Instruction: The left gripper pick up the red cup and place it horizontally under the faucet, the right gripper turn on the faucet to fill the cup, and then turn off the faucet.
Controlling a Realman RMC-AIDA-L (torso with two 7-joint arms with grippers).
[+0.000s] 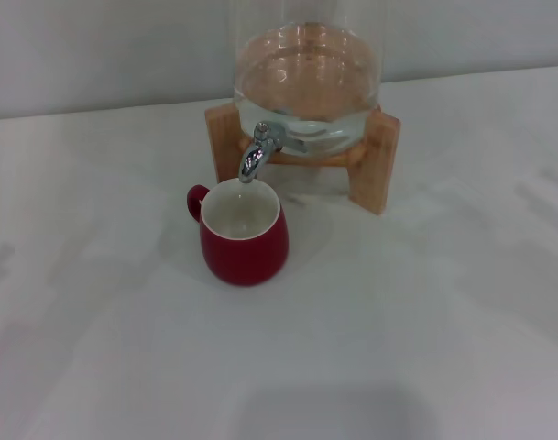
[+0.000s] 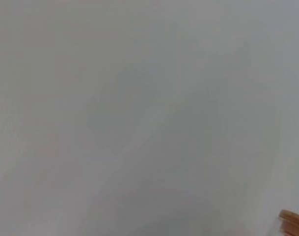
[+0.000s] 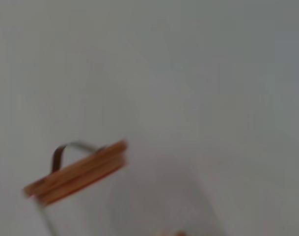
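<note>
While neither pincer shows in any view, so that I cannot tell whether either one is wide or narrow, the head view gives the rest plainly. Nearest, the white tabletop [image 1: 425, 348] fills the lower part of the frame. A little left of the frame's centre the cup [image 1: 245, 234] stands upright on it, its white inside facing up and its small loop handle turned toward the frame's left. Whether there is water in it cannot be told. Just behind and above the cup's rim hangs the faucet [image 1: 257, 153], its chrome spout curving down so that the tip sits over the far edge of the cup's mouth. No stream of water is visible at the spout. Behind the faucet, at the upper centre, the glass dispenser [image 1: 308, 78] holds water and rests on a wooden stand [image 1: 379, 165]. A pale wall [image 1: 95, 55] lies farthest back.

From the right wrist view, the dispenser's wooden lid [image 3: 76, 172] with a dark metal handle appears at the lower left. From the left wrist view, only a wooden corner [image 2: 294, 222] shows at the lower right.
</note>
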